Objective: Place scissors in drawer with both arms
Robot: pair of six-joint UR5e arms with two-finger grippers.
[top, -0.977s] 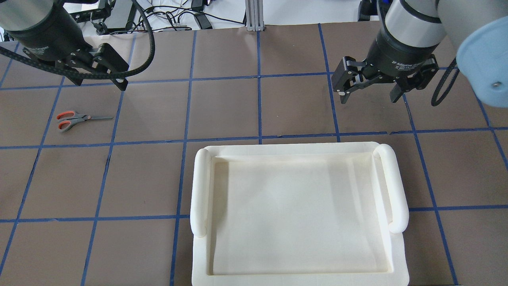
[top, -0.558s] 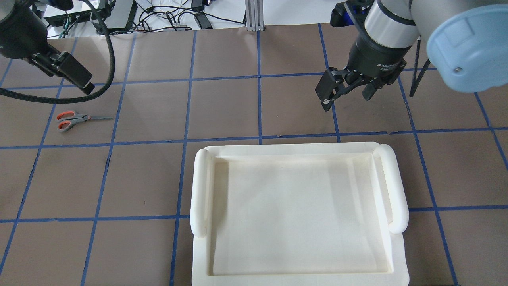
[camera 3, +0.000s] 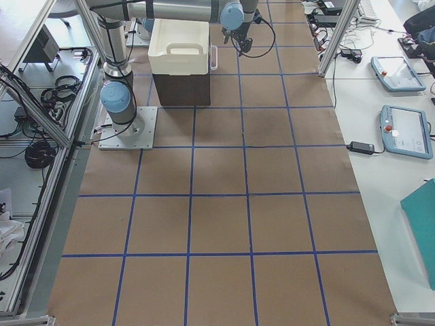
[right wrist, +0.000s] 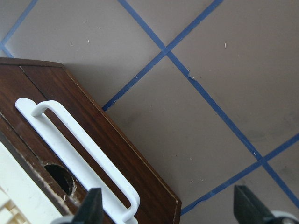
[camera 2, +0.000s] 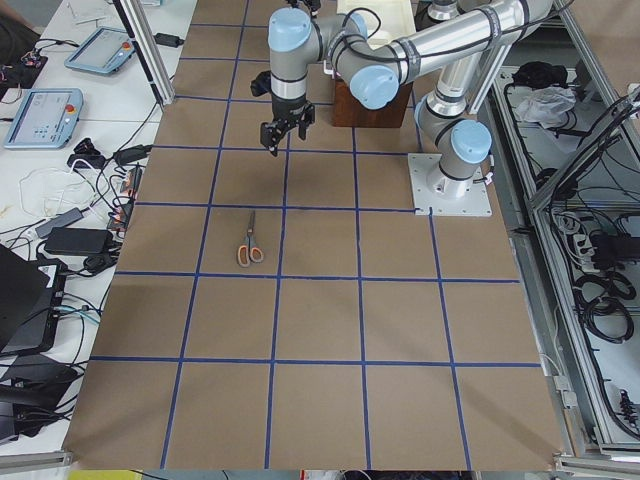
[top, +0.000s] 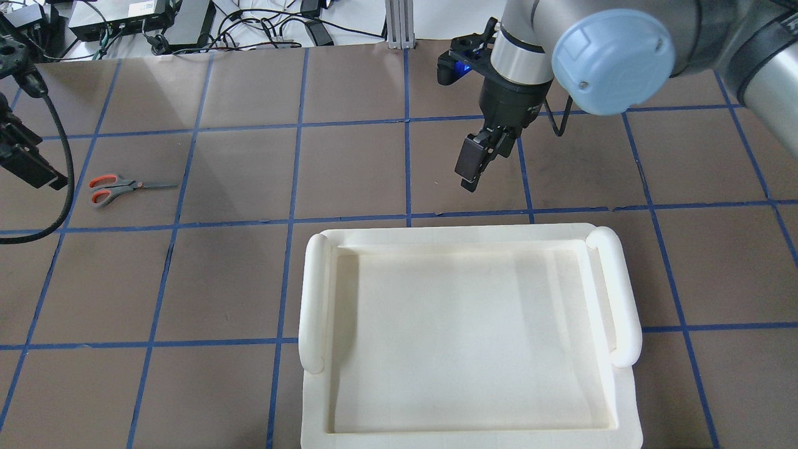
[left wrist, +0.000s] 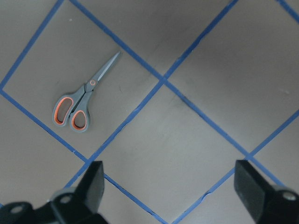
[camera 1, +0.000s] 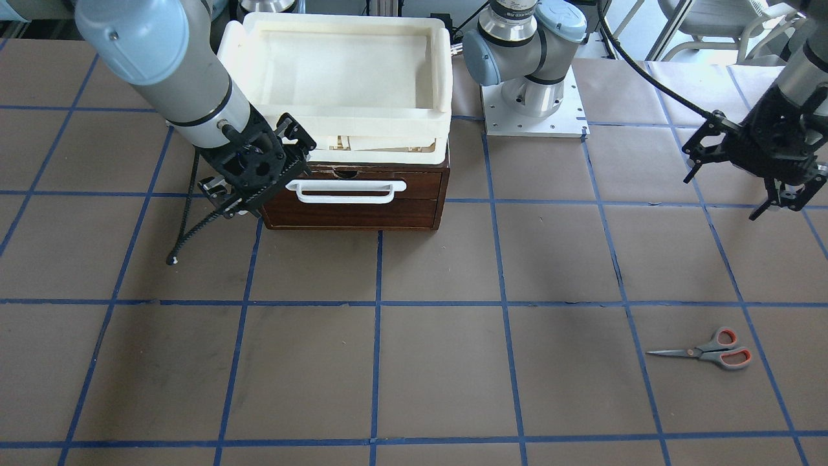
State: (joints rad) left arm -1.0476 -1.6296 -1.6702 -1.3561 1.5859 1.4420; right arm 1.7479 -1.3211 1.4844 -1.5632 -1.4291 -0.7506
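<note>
Brown paper desk (camera 1: 414, 362) holds the scissors (camera 1: 708, 353) flat at its far left, well apart from the shut drawer (camera 1: 352, 206). Near them the left arm (camera 1: 802, 71) hangs with jaws spread, empty. Jaws of the right arm (camera 1: 187, 84) are spread too, beside the drawer's handle (camera 1: 346, 189).
</note>
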